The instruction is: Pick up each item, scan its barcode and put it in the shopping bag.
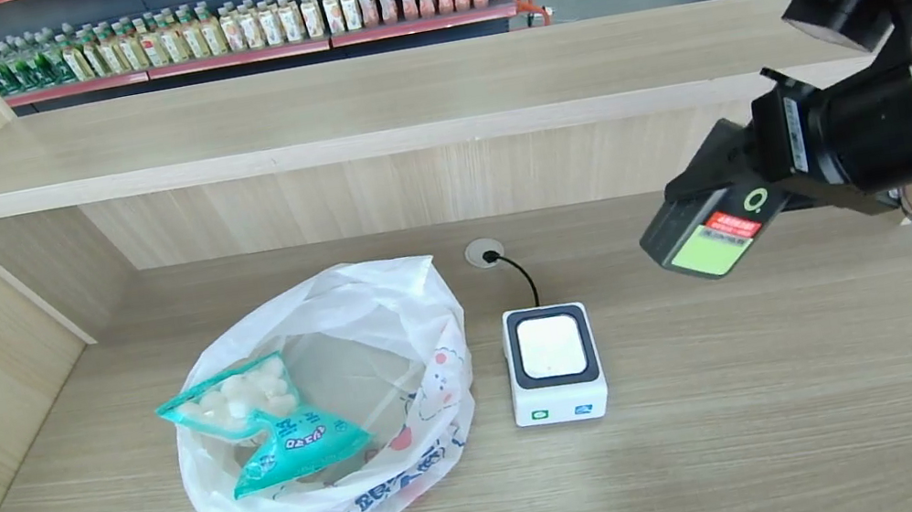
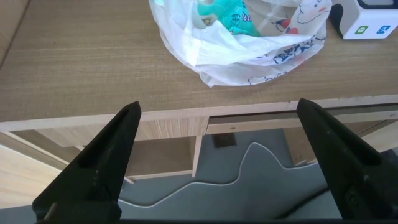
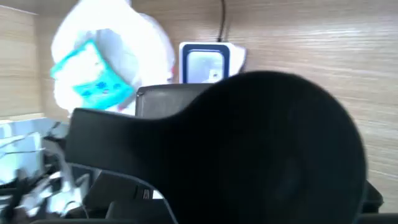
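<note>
The right pincer (image 1: 752, 167) pinches a black box (image 1: 709, 243) at frame right; the left pincer (image 2: 219, 111) is spread; 1 teal packet (image 1: 266, 422) lies in the shopping bag (image 1: 425, 345).

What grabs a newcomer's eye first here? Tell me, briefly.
The right claw holds a dark box with a green and red label above the right side of the counter. On the left, a white shopping bag lies open with a teal snack packet inside, a white scanner beside it.

Shop checkout: drink-stocked shelves (image 1: 247, 56), wooden counter (image 1: 721, 397), barcode scanner (image 1: 554, 362).
</note>
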`<state>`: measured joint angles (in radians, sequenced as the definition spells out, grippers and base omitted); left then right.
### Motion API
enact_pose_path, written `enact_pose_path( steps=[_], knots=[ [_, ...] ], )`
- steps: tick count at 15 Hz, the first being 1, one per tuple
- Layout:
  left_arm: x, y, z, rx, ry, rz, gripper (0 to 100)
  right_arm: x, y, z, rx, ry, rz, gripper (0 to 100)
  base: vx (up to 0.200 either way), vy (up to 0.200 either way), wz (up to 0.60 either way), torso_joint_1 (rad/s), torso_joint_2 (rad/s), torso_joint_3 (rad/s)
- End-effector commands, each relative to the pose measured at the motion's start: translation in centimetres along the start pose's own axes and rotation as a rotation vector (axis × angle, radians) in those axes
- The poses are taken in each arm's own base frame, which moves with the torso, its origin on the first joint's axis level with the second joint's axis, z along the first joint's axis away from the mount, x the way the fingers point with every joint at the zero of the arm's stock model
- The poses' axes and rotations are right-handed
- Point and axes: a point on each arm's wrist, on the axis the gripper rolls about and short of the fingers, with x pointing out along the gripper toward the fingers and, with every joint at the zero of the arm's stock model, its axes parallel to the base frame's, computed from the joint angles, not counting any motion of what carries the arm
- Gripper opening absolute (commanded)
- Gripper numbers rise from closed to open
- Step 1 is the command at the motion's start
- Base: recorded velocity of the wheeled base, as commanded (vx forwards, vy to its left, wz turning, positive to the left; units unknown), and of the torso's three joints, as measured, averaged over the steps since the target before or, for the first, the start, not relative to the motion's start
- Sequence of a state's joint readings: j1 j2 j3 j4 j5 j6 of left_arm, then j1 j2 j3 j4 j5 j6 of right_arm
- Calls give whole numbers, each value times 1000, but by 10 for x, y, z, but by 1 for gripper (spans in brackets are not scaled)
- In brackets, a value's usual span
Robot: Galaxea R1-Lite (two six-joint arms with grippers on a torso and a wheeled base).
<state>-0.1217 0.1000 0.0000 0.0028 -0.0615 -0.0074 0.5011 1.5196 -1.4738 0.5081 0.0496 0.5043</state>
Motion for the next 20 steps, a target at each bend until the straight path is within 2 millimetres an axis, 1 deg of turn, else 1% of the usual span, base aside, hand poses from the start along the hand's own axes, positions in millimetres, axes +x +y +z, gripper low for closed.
enact_pose_path(
  steps=[1,2,3,5,6,7,9,11,12,14,17,20],
  knots=[
    [0,0,0,0,0,1,100,-1,1,12,63,-4,49,0,0,0,0,0,0,0],
    [0,0,0,0,2,1,100,3,1,10,105,43,66,0,0,0,0,0,0,0],
    [0,0,0,0,0,1,100,12,-2,5,159,112,44,0,0,0,0,0,0,0],
    [0,0,0,0,0,1,100,25,-7,0,287,188,-3,0,0,0,0,0,0,0],
    [0,0,0,0,0,1,100,25,-7,0,292,192,-4,0,0,0,0,0,0,0],
    [0,0,0,0,0,1,100,26,-15,0,400,251,24,0,0,0,0,0,0,0],
    [0,0,0,0,2,1,100,28,-16,0,483,289,51,0,0,0,0,0,0,0],
    [0,0,0,0,2,1,100,32,-19,-5,541,351,54,0,0,0,0,0,0,0],
    [0,0,0,0,0,1,100,37,-21,-8,573,392,37,0,0,0,0,0,0,0],
    [0,0,0,0,0,1,100,48,-26,-11,653,421,-8,0,0,0,0,0,0,0],
    [0,0,0,0,0,1,100,67,-32,-16,690,458,-52,0,0,0,0,0,0,0],
    [0,0,0,0,-2,1,100,78,-33,-16,681,463,-58,0,0,0,0,0,0,0]
  ],
)
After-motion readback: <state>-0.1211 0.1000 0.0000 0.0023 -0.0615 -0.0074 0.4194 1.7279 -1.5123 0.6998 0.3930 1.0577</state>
